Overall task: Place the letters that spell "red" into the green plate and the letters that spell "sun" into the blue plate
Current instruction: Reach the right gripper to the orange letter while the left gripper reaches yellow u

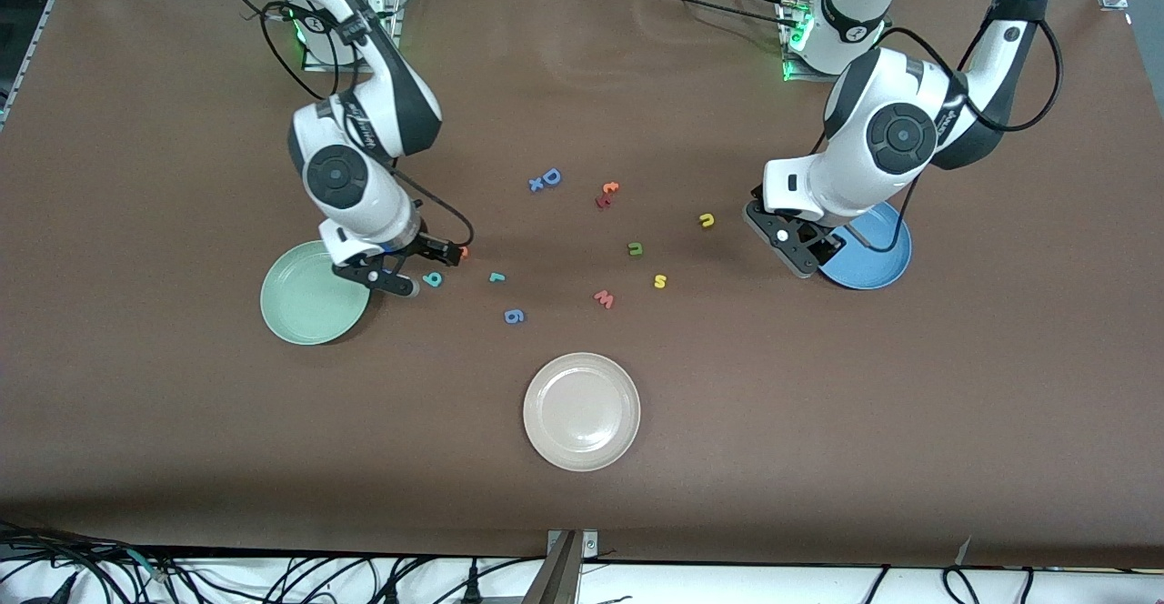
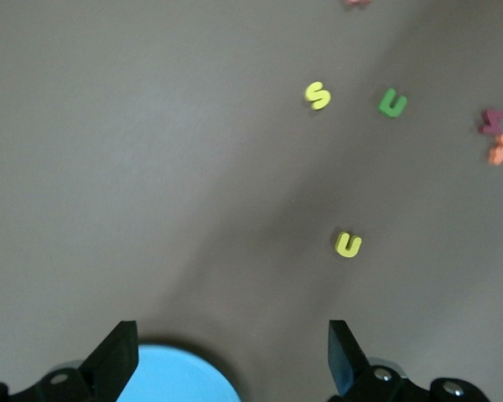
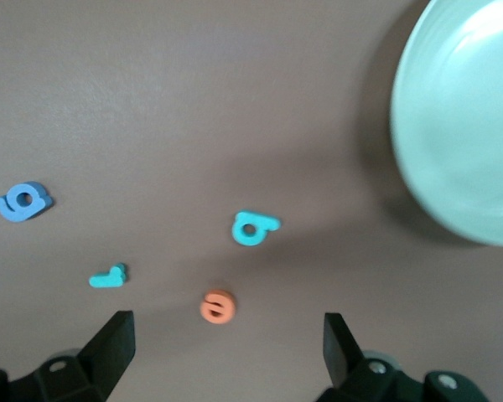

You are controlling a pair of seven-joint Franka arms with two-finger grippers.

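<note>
From the front view, the right gripper (image 1: 426, 266) hangs with fingers apart beside the green plate (image 1: 314, 306), close to the teal "d" (image 1: 433, 279) and orange "e" (image 1: 464, 253); the teal "r" (image 1: 496, 277) lies a little further toward the left arm's end. The left gripper (image 1: 800, 249), also spread wide, is at the blue plate (image 1: 870, 258). The yellow "u" (image 1: 707, 219), olive "n" (image 1: 636, 248) and yellow "s" (image 1: 660, 281) lie on the table between the plates.

On the left wrist view, the "u" (image 2: 348, 244) lies nearest the open fingers (image 2: 343, 356), the "s" (image 2: 318, 95) and "n" (image 2: 392, 103) further off.

On the right wrist view, the "e" (image 3: 217, 305) sits between the parted fingers (image 3: 336, 345), the "d" (image 3: 253, 227) and "r" (image 3: 108, 275) near it.
</note>
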